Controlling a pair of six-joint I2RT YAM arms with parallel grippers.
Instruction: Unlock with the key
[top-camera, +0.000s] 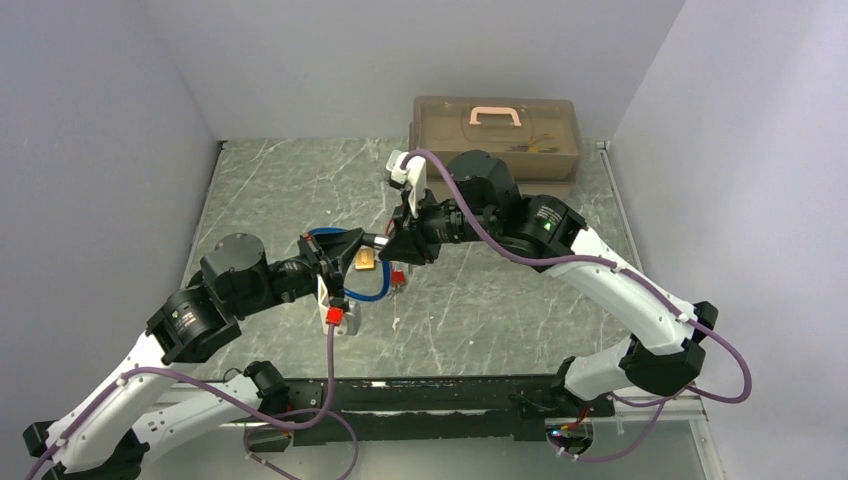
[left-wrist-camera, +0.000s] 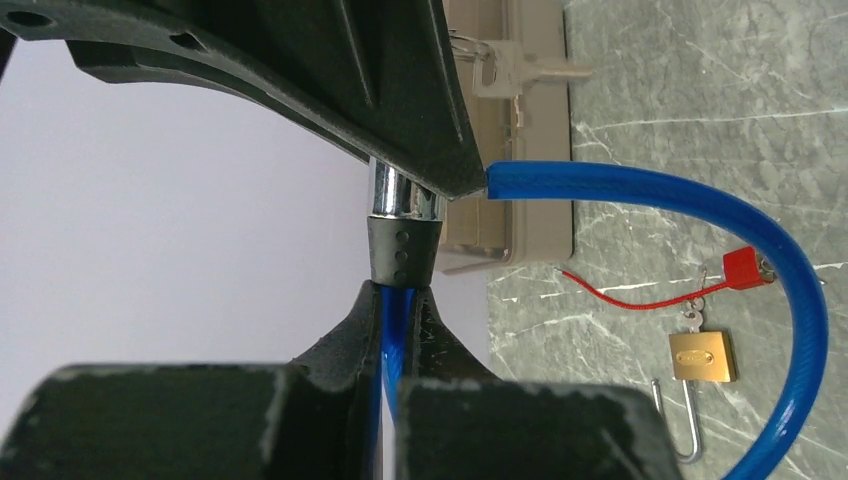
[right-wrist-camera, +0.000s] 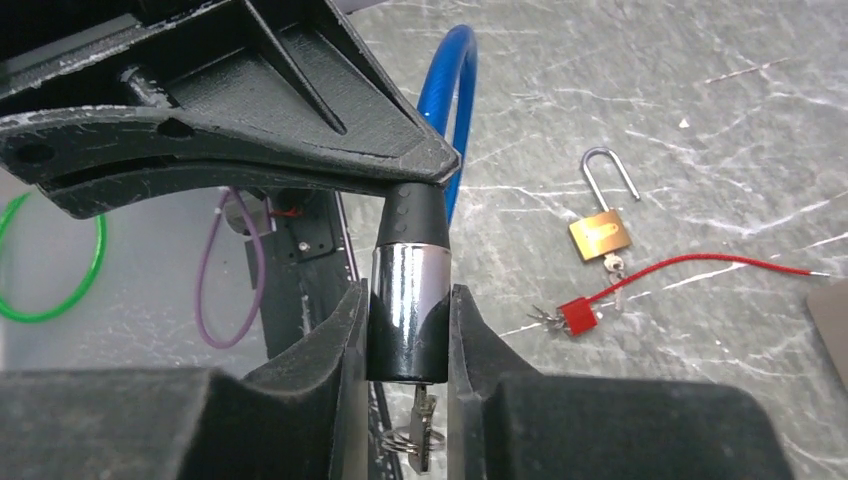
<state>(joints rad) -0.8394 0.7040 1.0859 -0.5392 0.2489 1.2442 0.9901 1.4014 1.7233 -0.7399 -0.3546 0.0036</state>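
walls: plain pale grey panels left, back, right | worktop: grey-green marble-look slab, white veins | near edge: black rail | back: translucent tan case, pink handle, against back wall | light: soft, even

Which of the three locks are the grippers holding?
The blue cable lock: the left gripper pinches its cable, the right gripper clamps its chrome-and-black barrel. The brass padlock and the small red lock lie loose on the table.
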